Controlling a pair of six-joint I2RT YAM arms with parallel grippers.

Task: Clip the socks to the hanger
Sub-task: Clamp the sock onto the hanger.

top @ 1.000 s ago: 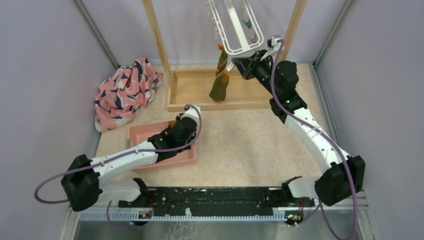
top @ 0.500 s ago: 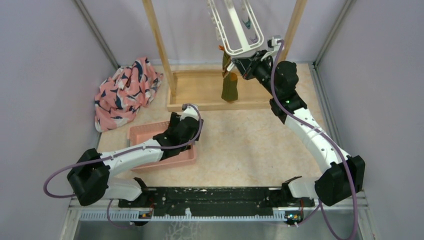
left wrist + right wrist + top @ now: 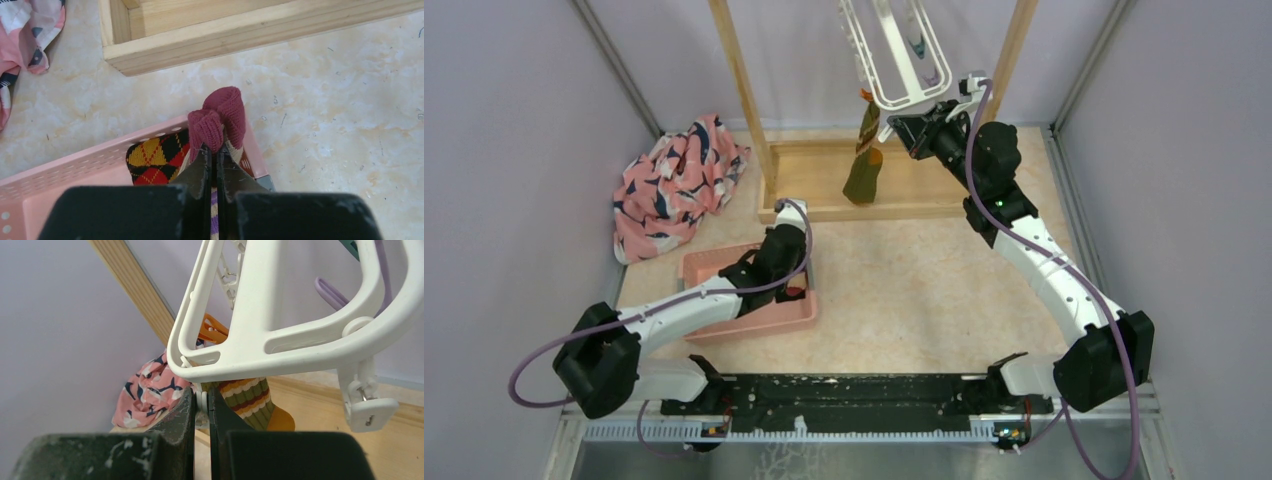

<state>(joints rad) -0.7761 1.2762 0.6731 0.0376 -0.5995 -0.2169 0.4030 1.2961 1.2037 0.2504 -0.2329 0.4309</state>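
Two claws closed: left claw (image 3: 214,150) pinches a beige sock with dark red cuff (image 3: 220,115) at the pink plastic basket (image 3: 75,162), near left. Right claw (image 3: 201,402) grips the white plastic hanger (image 3: 300,340), far right. Pick-up step; next, probably lift the sock to a clip.

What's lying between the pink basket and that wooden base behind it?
Nothing: in the left wrist view, only bare tabletop separates the pink basket from the wooden base.
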